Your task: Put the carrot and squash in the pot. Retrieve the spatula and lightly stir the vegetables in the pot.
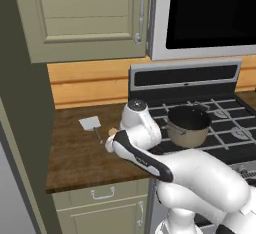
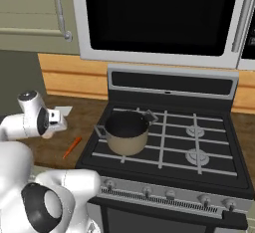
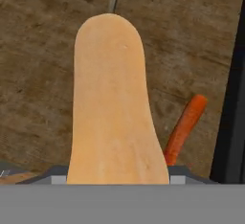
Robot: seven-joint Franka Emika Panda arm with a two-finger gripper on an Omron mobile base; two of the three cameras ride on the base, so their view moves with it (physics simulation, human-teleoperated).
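The tan squash [image 3: 112, 103] stands close and large in the hand view, rising from between my gripper's [image 3: 117, 173] dark fingertips, which press its wide base on both sides. A sliver of the squash [image 1: 113, 131] shows at the hand over the wooden counter. The thin orange carrot [image 3: 185, 125] lies on the counter just right of the squash, and the carrot [image 2: 72, 147] rests near the stove's left edge. Beyond the squash lies the spatula [image 1: 90, 123], pale blade flat on the counter. The bronze pot [image 1: 188, 124] sits on the stove's front left burner, to the right of the hand.
The black stove [image 2: 189, 147] with its grates lies right of the brown counter [image 1: 75, 153]. A microwave [image 2: 159, 13] hangs above the stove, and a cabinet [image 1: 85, 13] above the counter. My own arm crosses the counter's front edge.
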